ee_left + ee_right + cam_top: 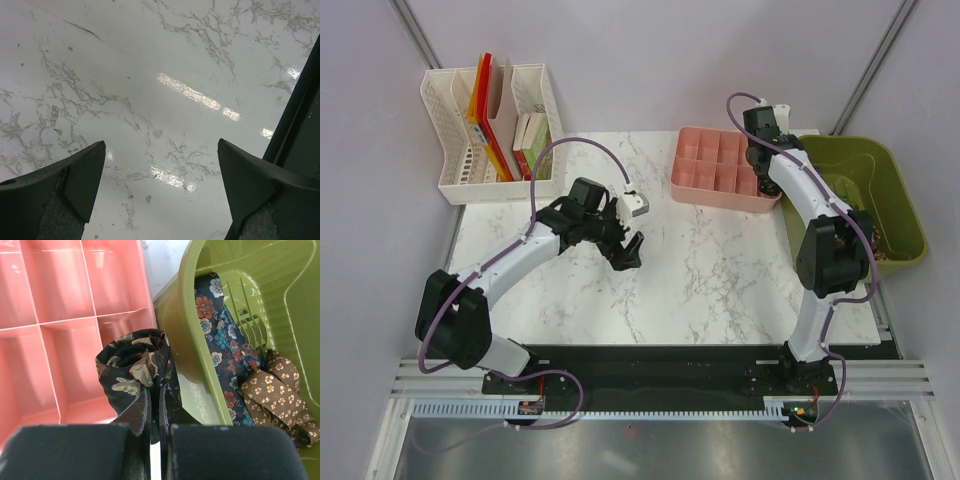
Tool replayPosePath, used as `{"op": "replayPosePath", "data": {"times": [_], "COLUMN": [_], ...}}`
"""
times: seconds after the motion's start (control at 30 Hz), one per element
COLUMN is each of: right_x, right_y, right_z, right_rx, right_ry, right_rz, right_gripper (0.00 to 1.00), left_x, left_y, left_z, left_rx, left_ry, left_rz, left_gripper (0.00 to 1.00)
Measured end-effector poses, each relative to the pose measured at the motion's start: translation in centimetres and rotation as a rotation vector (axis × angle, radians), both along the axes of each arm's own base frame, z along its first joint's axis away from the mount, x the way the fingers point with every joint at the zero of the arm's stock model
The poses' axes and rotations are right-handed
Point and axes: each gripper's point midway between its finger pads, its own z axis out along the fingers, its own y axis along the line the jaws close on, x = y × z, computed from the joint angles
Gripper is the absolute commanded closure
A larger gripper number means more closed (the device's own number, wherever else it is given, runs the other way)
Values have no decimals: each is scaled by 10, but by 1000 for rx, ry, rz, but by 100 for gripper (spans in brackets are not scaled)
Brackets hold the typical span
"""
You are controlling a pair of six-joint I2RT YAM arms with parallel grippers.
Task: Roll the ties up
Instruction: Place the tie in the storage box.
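Marble table (720, 280); tie (136, 371) clamped above tray (60, 295)

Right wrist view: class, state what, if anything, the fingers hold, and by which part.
The right gripper holds a rolled dark floral tie, its fingers pinching the roll's lower edge.
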Motion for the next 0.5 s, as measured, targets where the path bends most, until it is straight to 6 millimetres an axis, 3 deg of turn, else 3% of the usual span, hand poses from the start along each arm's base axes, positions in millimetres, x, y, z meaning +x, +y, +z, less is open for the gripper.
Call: {"op": "replayPosePath", "data": {"times": [0.5], "right_x": [16], "right_y": [-3], "right_z": [-25], "right_rx": [-34], "right_ry": [27], "right_rz": [-33], "right_gripper": [100], "left_x": [0], "left_y": [0], "left_z": [-2], "left_rx": [-1], "left_ry": [-1], "left_rz": [0], "left_gripper": [0]}}
